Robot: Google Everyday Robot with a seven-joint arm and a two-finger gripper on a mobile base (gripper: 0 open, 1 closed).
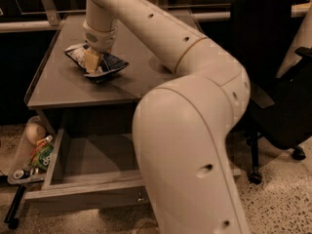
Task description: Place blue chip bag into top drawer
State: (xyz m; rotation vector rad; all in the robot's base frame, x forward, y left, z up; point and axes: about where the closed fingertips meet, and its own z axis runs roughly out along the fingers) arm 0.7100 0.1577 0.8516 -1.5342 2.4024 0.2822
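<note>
While the blue chip bag (112,65) lies on the grey tabletop (68,87), the gripper (92,62) presses down onto it: this looks like the grasp step. Whether it has a hold, I cannot tell. The top drawer (87,185) stands open below, so next comes a clean lift, then a carry forward and down.

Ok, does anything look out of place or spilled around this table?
Nothing spilled or damaged. The blue chip bag lies crumpled on the table with the gripper down on it, the top drawer stands pulled open below, and the side tray beside it holds a jumble of packets.
</note>
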